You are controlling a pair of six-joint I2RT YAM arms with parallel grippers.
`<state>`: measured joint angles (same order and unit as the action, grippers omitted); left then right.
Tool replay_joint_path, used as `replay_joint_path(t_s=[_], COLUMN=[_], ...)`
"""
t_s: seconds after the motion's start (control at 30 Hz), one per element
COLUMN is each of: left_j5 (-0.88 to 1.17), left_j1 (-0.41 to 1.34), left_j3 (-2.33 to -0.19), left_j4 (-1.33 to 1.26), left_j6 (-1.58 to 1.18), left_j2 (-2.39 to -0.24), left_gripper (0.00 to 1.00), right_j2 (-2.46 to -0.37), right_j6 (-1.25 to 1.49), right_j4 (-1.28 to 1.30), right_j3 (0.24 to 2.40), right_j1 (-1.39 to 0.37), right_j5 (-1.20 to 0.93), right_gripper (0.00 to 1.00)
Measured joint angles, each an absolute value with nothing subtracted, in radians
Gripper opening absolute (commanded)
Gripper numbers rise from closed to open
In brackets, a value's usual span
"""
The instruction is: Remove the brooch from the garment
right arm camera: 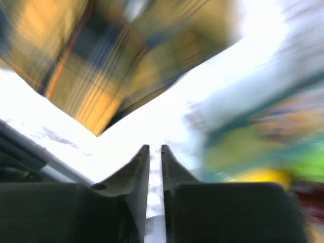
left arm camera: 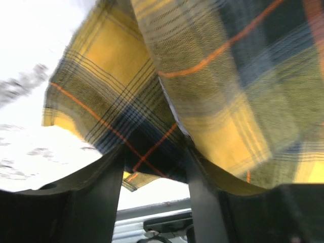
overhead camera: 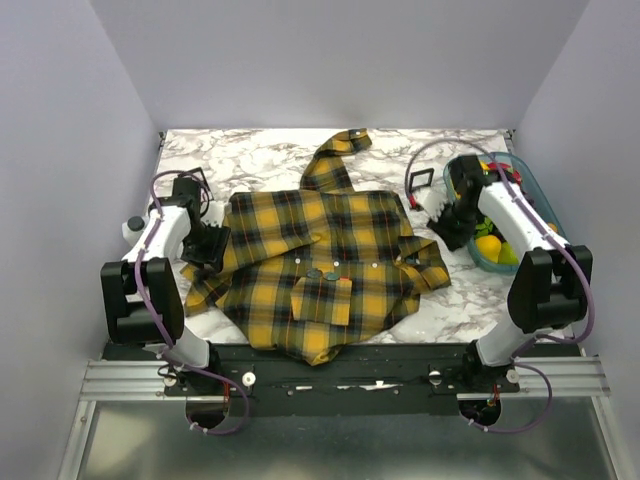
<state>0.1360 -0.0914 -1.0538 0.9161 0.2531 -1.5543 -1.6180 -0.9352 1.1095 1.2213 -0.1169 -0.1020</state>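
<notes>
Nearest, the left gripper point(left arm camera: 154, 152) is standing open, a fold of the yellow and dark navy plaid flannel shirt point(overhead camera: 330, 240) filling the gap and hiding what lies beyond. The right gripper point(right arm camera: 155, 148), blurred, is hovering barely parted and empty over the white marble tabletop point(overhead camera: 480, 290). The small round dull teal-green brooch point(overhead camera: 314, 272) is sitting mid-shirt, just above the chest pocket, tiny and indistinct. Beyond, a teal basket point(overhead camera: 541, 197) is sitting half hidden behind the right arm point(overhead camera: 520, 230)
</notes>
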Motion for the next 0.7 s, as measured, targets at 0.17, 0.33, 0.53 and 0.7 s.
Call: replay_joint_path(t_s=[0.17, 0.33, 0.53, 0.7], left_j5=[0.152, 0.144, 0.140, 0.142], left_j1=[-0.091, -0.096, -0.113, -0.117], left_j3=[-1.204, -1.357, -1.406, -1.402], left_j4=[0.905, 0.868, 0.864, 0.865], left_j6=[0.257, 0.254, 0.210, 0.184], left_j2=[-1.559, -1.607, -1.649, -1.647], left_gripper=[0.66, 0.69, 0.70, 0.69], right_j2=[-1.745, -1.989, -2.260, -2.351], right_j6=[-0.930, -0.957, -1.005, -1.040], right_j4=[1.063, 1.002, 0.986, 0.989], right_j3=[1.628, 1.907, 2.134, 2.235], right_j1=[-0.144, -0.182, -0.233, -0.271], right_j5=[-0.223, -0.259, -0.277, -0.276], right_gripper=[0.53, 0.54, 0.57, 0.56])
